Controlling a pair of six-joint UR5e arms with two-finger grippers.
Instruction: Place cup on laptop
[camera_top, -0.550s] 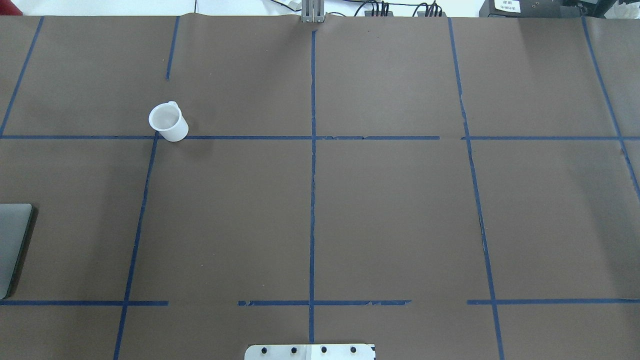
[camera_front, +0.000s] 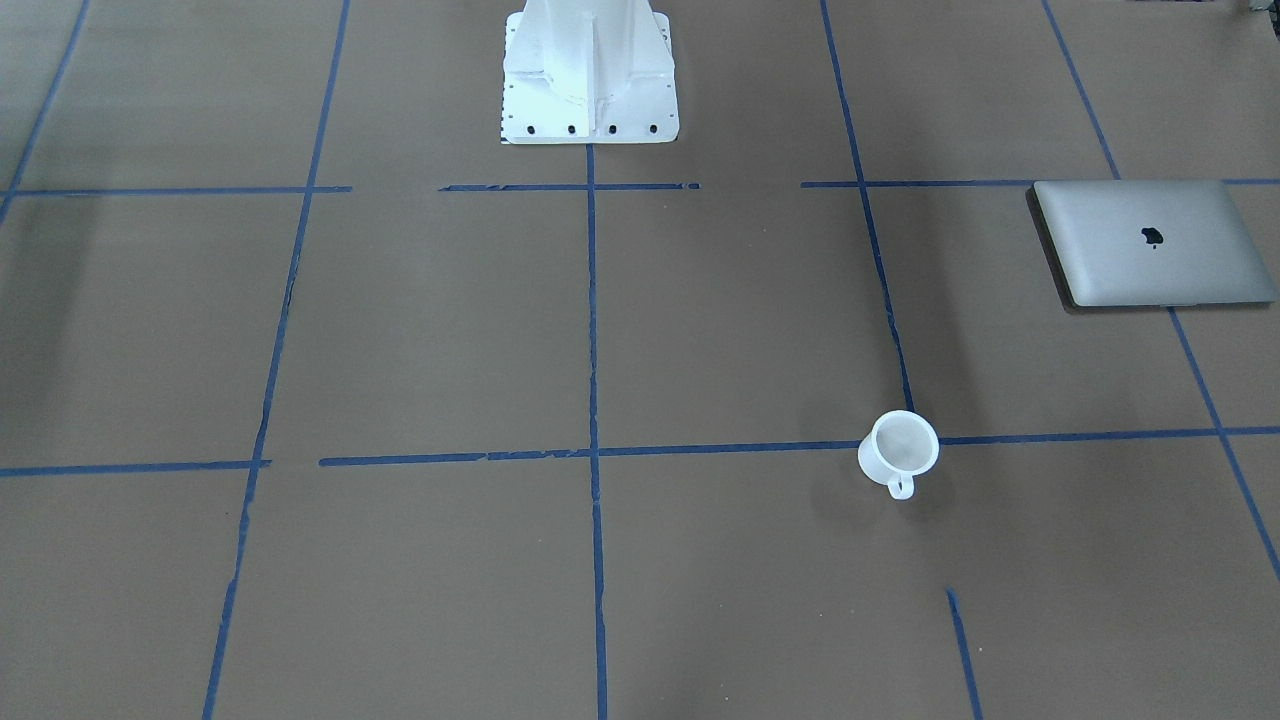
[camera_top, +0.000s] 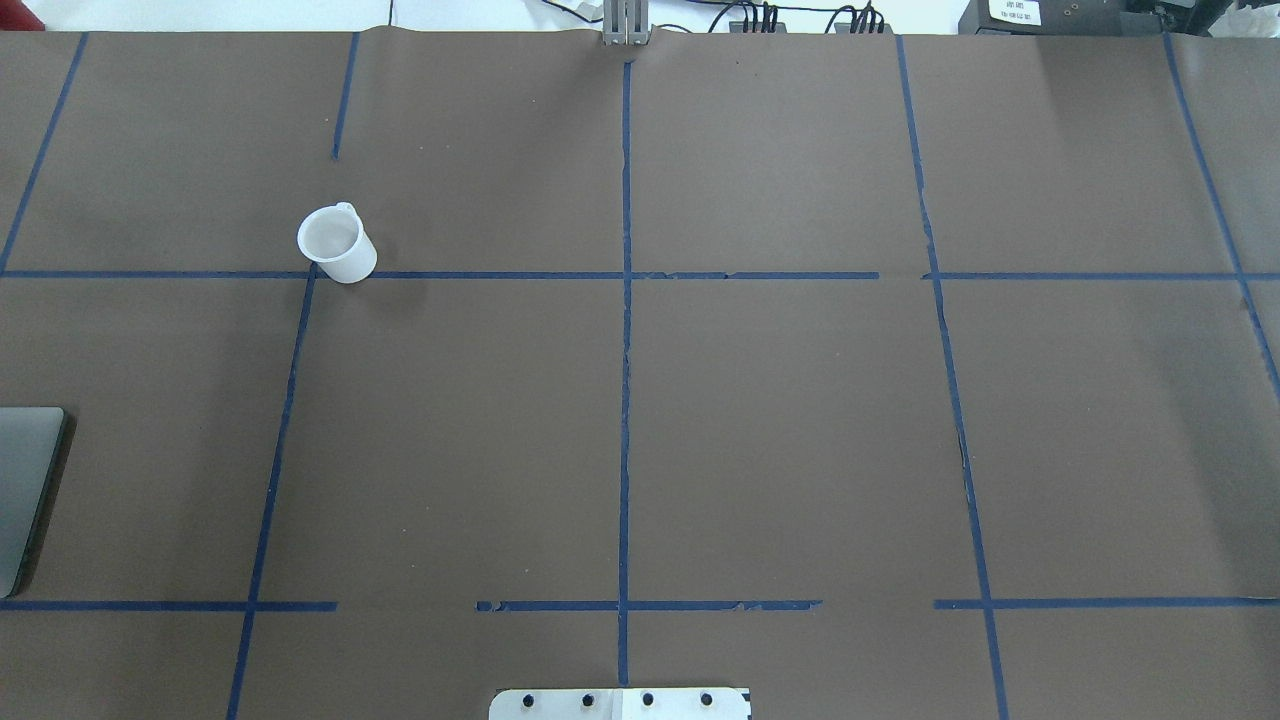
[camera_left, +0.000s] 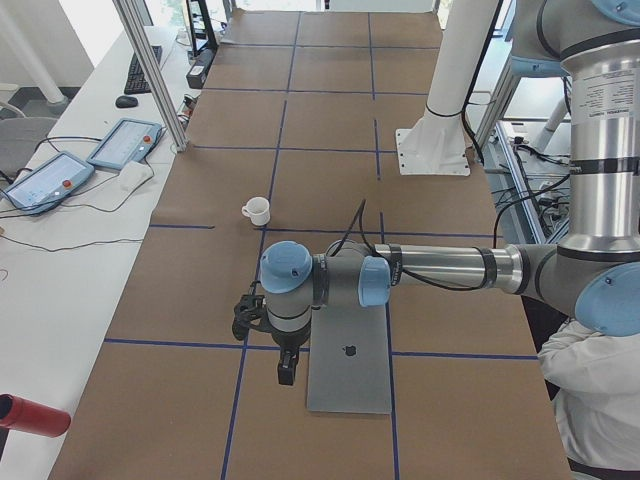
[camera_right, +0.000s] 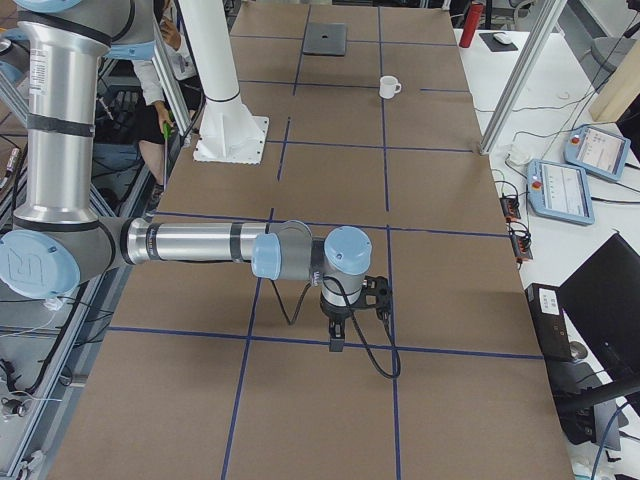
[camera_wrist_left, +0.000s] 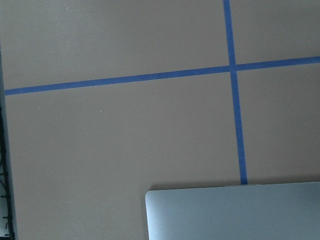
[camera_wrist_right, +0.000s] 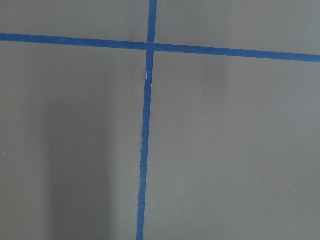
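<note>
Left gripper (camera_left: 285, 372) hangs above the table (camera_top: 780, 420) just beside the laptop (camera_front: 1152, 243); right gripper (camera_right: 336, 340) hangs over blue tape (camera_top: 625, 400) lines, well apart from it. Both show only in the 2 side views, so cannot tell whether either claw is spread or pressed together. Cup (camera_front: 898, 447) stands upright at a tape crossing, handle pointing away from the robot, well apart from the closed laptop.
</note>
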